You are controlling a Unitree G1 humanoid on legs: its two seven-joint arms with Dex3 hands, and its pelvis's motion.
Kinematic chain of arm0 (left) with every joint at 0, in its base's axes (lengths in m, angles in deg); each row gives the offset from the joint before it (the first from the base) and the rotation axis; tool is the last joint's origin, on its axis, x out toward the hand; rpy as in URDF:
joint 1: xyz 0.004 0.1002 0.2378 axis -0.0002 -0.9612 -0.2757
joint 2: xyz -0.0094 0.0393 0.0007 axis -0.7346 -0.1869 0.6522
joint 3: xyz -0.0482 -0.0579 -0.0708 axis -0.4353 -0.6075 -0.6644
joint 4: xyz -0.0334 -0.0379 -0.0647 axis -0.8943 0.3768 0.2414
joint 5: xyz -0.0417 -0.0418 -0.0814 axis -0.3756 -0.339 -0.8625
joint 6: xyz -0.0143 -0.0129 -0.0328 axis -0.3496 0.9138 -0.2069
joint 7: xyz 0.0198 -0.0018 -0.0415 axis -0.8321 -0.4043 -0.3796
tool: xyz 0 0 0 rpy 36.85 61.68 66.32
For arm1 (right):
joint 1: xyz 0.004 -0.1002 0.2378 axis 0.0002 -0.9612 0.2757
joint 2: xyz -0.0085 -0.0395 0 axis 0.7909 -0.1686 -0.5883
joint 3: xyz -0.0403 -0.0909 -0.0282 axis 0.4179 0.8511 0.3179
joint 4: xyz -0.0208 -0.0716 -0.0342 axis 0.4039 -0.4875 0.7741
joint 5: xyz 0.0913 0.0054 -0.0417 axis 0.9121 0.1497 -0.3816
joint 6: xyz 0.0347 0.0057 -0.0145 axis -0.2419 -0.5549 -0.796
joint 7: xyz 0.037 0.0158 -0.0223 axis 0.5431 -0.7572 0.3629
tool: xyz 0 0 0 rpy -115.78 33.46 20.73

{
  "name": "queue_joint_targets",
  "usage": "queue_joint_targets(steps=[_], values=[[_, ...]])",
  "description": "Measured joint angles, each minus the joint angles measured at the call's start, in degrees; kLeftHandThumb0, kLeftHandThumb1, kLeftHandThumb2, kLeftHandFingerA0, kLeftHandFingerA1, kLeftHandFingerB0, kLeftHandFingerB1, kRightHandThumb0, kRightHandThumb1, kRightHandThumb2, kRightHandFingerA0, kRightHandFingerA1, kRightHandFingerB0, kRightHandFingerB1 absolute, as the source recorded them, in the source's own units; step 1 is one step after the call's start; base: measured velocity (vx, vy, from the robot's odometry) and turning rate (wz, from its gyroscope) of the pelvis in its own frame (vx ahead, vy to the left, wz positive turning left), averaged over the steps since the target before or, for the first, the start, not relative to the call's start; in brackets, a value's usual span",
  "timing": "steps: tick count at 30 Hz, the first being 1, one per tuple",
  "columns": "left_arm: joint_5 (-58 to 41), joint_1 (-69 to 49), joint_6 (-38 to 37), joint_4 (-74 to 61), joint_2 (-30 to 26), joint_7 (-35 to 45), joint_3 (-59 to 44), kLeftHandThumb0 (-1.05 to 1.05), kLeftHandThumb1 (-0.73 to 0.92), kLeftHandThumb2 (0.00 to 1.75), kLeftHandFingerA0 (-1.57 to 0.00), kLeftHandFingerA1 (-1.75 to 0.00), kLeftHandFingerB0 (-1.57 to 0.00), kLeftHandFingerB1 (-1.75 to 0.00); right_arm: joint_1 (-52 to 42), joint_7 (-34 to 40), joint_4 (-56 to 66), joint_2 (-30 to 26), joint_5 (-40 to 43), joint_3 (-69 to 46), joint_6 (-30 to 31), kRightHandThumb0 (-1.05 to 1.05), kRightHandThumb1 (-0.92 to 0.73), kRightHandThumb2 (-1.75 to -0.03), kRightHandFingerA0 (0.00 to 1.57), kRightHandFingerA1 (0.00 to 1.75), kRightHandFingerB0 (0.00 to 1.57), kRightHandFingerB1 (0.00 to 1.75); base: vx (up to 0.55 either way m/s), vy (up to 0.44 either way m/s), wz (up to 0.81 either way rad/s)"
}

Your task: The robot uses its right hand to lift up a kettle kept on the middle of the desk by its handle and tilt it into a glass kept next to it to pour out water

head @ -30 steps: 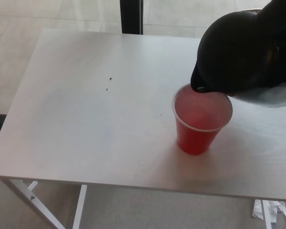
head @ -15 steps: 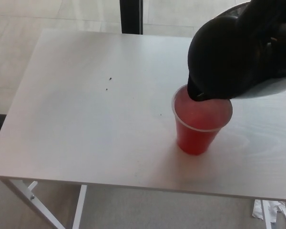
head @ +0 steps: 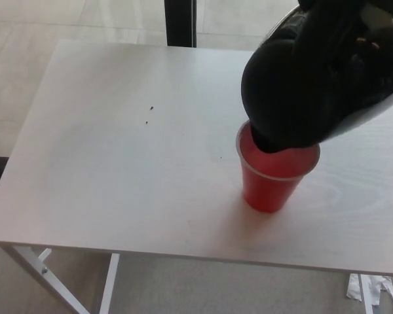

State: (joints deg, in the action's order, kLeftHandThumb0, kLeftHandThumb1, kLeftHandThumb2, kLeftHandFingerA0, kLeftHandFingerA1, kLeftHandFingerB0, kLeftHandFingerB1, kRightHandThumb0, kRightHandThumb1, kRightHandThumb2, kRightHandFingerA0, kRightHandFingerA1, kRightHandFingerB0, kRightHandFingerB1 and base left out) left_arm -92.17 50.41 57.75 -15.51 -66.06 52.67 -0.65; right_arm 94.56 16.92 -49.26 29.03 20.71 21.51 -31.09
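I hold the black kettle (head: 301, 91) tilted w/ its spout down inside the rim of the red plastic cup (head: 275, 180), right of centre on the white worktop (head: 118, 163).

Right hand (head: 373, 46): dark mass at the kettle's upper right. I cannot tell fingers from handle, so its closure is unreadable; the kettle is off the worktop, so presumably it is carried by the handle. Left hand: not in view.

Handling, est.:
- Kettle: rigid, prob. heavy w/ water, smooth shell. Carry by handle only.
- Cup: light, thin-walled, tips easily. Keep spout off the rim.

Clearance: the cup stands near the front edge. Open worktop lies to the left; only small specks (head: 149, 114) there. I favour backing the kettle up and rightward.
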Motion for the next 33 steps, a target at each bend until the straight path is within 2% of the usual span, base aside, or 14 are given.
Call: queue_joint_targets(steps=[2, 4, 5, 7, 8, 10, 15, 21, 22, 24, 25, 27, 28, 33], values=[[0.0, 0.0, 0.0, -0.1, -0.2, 0.0, 0.0, -1.05, 0.6, 0.77, -1.19, -0.83, -1.06, -0.9, 0.2, 0.5, 1.3, 0.2, -0.7, 0.7, -1.3, -0.24, -0.39, -1.08, 1.02, 1.01, 0.96, 0.97, 0.0, 0.0, 0.0], [0.0, 0.0, 0.0, -0.3, -0.3, 0.0, 0.0, -1.05, 0.61, 0.78, -1.17, -0.86, -1.08, -0.88, 0.3, 0.9, 2.7, 0.5, -1.2, 1.3, -2.6, -0.21, -0.29, -1.24, 1.06, 1.22, 0.94, 1.22, 0.0, 0.0, 0.0], [0.0, 0.0, 0.0, -0.3, -0.3, 0.0, 0.0, -1.05, 0.61, 0.79, -1.17, -0.86, -1.06, -0.9, 0.4, 1.2, 3.0, 0.6, -1.4, 1.4, -3.0, -0.26, -0.4, -1.24, 1.1, 1.68, 0.85, 1.51, 0.0, 0.0, 0.0], [0.0, 0.0, 0.0, -0.3, -0.3, 0.0, 0.0, -1.05, 0.61, 0.77, -1.14, -0.87, -1.04, -0.9, 0.5, 2.1, 3.4, 0.9, -2.2, 1.9, -4.3, -0.27, -0.37, -1.14, 1.26, 1.38, 1.09, 1.3, 0.0, 0.0, 0.0], [0.0, 0.1, 0.0, -0.2, -0.3, 0.0, 0.0, -1.05, 0.6, 0.77, -1.17, -0.86, -1.03, -0.92, 0.8, 3.2, 3.4, 1.2, -3.2, 2.4, -5.4, -0.27, -0.34, -1.25, 0.99, 1.66, 0.83, 1.61, 0.0, 0.0, 0.0], [0.0, 0.1, 0.0, -0.4, -0.4, 0.0, 0.0, -1.05, 0.61, 0.79, -1.16, -0.88, -1.05, -0.93, 1.0, 4.3, 3.5, 1.8, -4.2, 3.0, -6.8, -0.28, -0.35, -1.28, 1.05, 1.34, 0.83, 1.51, 0.0, 0.0, 0.0], [0.0, 0.1, 0.0, -0.7, -0.8, -0.1, 0.3, -1.05, 0.61, 0.78, -1.21, -0.83, -1.05, -0.93, 1.0, 5.8, 4.4, 2.6, -5.2, 3.9, -9.6, -0.26, -0.34, -1.24, 0.98, 1.67, 0.83, 1.6, 0.0, 0.0, 0.0], [0.0, 0.0, 0.0, -0.6, -0.9, -0.2, 0.4, -1.05, 0.6, 0.78, -1.21, -0.85, -1.04, -0.95, 0.8, 6.7, 4.9, 2.8, -6.3, 4.0, -11.2, -0.22, -0.28, -1.4, 1.03, 1.57, 0.86, 1.57, 0.0, 0.0, 0.0], [0.0, -0.1, 0.0, -0.6, -0.9, -0.3, 0.4, -1.05, 0.6, 0.78, -1.2, -0.86, -1.04, -0.95, 0.8, 6.8, 4.7, 2.8, -6.4, 3.9, -11.3, -0.21, -0.3, -1.36, 1.04, 1.34, 0.85, 1.54, 0.0, 0.0, 0.0], [0.0, -0.1, 0.0, -0.7, -0.9, -0.3, 0.4, -1.05, 0.61, 0.78, -1.17, -0.88, -1.05, -0.94, 0.8, 6.8, 4.5, 2.6, -6.5, 3.7, -11.2, -0.24, -0.34, -1.28, 1.02, 1.62, 0.88, 1.43, 0.0, 0.0, 0.0], [0.0, -0.2, 0.0, -0.8, -0.9, -0.3, 0.4, -1.05, 0.62, 0.78, -1.17, -0.88, -1.02, -0.96, 0.8, 6.8, 4.6, 2.2, -6.8, 3.4, -10.8, -0.24, -0.41, -1.17, 1.28, 1.36, 0.98, 1.14, 0.0, 0.0, 0.0], [0.0, -0.4, 0.0, -0.9, -0.9, -0.4, 0.4, -1.05, 0.62, 0.77, -1.18, -0.87, -1.03, -0.95, 0.8, 6.7, 4.6, 1.6, -7.3, 3.0, -10.3, -0.2, -0.36, -1.23, 1.05, 1.53, 0.96, 1.05, 0.0, 0.0, 0.0], [0.0, -0.5, 0.0, -0.9, -0.9, -0.4, 0.4, -1.05, 0.46, 1.08, -1.28, -0.75, -1.03, -0.94, 0.8, 6.6, 4.6, 1.4, -7.4, 2.8, -10.0, -0.24, -0.47, -0.92, 1.04, 1.46, 0.98, 0.9, 0.0, 0.0, 0.0], [0.0, -1.0, 0.0, -0.9, -0.9, -0.6, 0.4, -1.05, 0.62, 0.78, -1.22, -0.83, -1.04, -0.95, 0.8, 7.5, 3.5, -0.3, -9.2, 1.4, -8.1, -0.23, -0.49, -0.82, 0.93, 1.67, 0.81, 1.5, 0.0, 0.0, 0.0]])
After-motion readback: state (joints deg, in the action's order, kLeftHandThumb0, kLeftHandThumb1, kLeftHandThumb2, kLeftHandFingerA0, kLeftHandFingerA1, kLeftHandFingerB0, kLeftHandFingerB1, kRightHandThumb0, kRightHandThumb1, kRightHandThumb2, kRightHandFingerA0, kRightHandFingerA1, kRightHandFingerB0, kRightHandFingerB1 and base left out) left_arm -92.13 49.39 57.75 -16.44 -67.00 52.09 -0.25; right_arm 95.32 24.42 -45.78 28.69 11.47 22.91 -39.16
